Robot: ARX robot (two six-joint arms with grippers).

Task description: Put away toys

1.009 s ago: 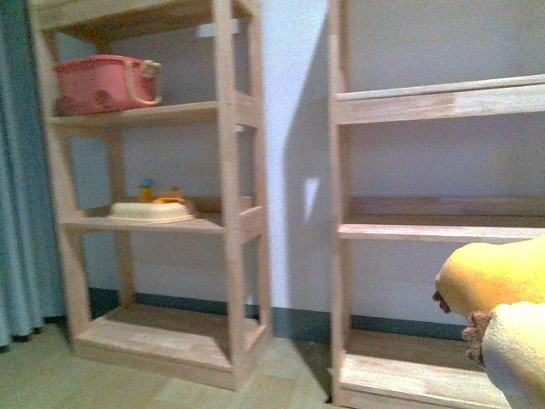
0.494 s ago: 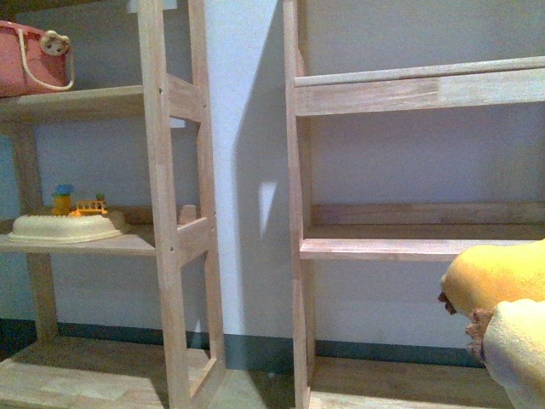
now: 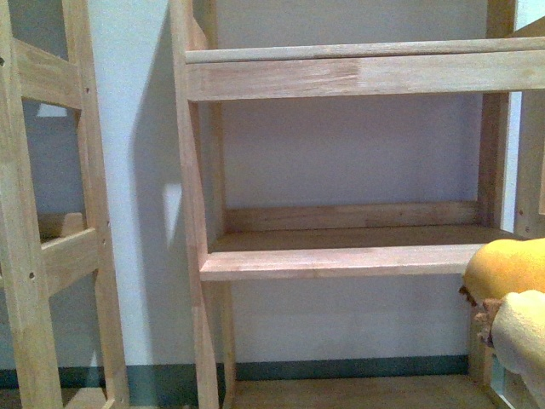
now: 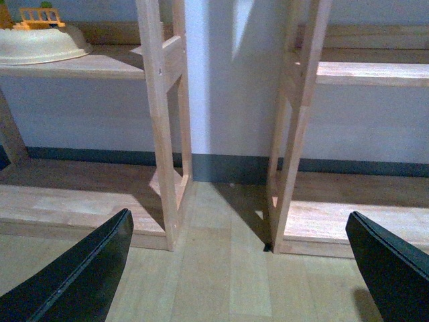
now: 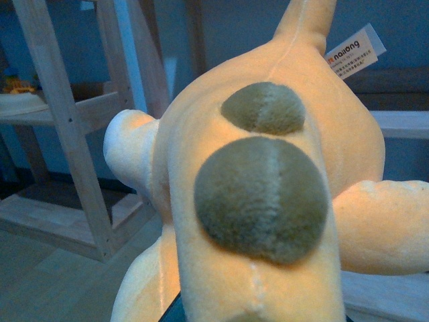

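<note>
The toy, a plump orange-yellow plush animal (image 3: 509,271), shows at the lower right edge of the front view, level with the middle board of the wooden shelf unit (image 3: 341,256). It fills the right wrist view, where the plush (image 5: 268,168) shows two grey-brown round pads and a white label. My right gripper is shut on it, its fingers hidden under the plush. Over the floor, my left gripper (image 4: 234,282) is open with nothing between its black fingers (image 4: 80,275).
A second wooden shelf unit (image 3: 51,247) stands to the left, with a gap of wall between the two. On its middle board sits a cream tray (image 4: 40,43) holding small toys. Light wood floor (image 4: 228,268) lies in front of both units.
The front view has swung right: the shelves slid left, and the pink basket and cream tray left the picture. The plush stays at the lower right.
</note>
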